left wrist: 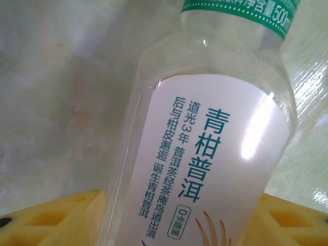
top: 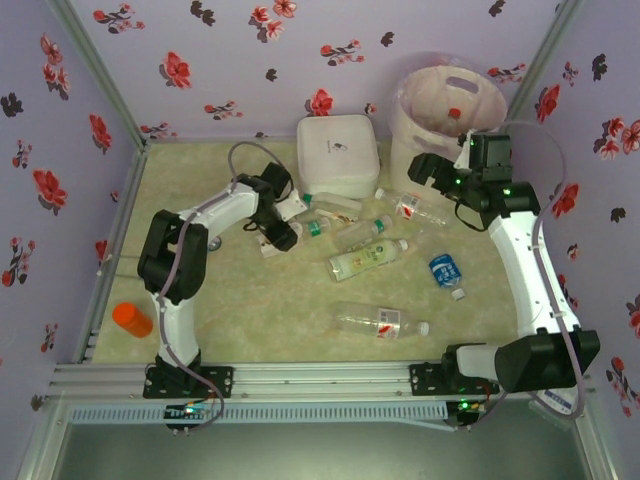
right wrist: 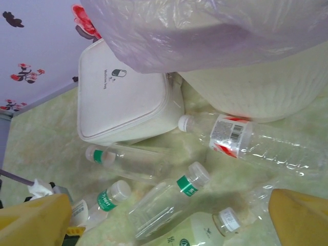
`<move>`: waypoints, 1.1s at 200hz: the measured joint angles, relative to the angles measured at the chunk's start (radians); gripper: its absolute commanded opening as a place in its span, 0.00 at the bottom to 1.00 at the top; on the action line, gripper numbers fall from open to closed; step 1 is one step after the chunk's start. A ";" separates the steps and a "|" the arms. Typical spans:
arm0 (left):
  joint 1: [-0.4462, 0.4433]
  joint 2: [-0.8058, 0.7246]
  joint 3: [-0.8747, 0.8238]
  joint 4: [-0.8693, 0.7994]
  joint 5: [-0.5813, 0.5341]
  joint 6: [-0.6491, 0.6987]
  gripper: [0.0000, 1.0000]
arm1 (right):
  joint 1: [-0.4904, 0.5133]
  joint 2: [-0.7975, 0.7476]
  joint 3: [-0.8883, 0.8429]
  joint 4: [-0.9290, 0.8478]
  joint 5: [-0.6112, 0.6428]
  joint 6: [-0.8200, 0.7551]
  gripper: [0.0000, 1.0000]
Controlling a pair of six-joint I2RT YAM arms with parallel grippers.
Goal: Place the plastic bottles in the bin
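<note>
The green-banded tea bottle lies mid-worktop between the left end effector's yellow fingers, whether pinched I cannot tell; right end effector spread wide near the far-right-corner bin; seemingly empty, so light, slick, crushable; take mid-body.

Your left gripper sits at 9 o'clock, closing on a bottle; your right gripper hangs at 2 o'clock, jaws wide apart.

White square box (logo on top) on marbled tabletop, flowered walls around
</note>
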 measured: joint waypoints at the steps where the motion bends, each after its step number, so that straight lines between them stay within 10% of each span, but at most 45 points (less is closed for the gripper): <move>1: 0.000 0.000 0.000 0.000 -0.001 0.000 0.54 | 0.000 0.000 -0.001 0.001 -0.001 0.001 0.99; 82: -0.003 -0.183 -0.072 0.026 -0.017 -0.077 0.52 | 0.030 -0.014 -0.011 0.090 -0.096 0.091 0.96; 220: -0.090 -0.440 -0.335 0.674 0.273 -0.624 0.47 | 0.317 0.280 0.081 0.333 -0.247 0.126 0.81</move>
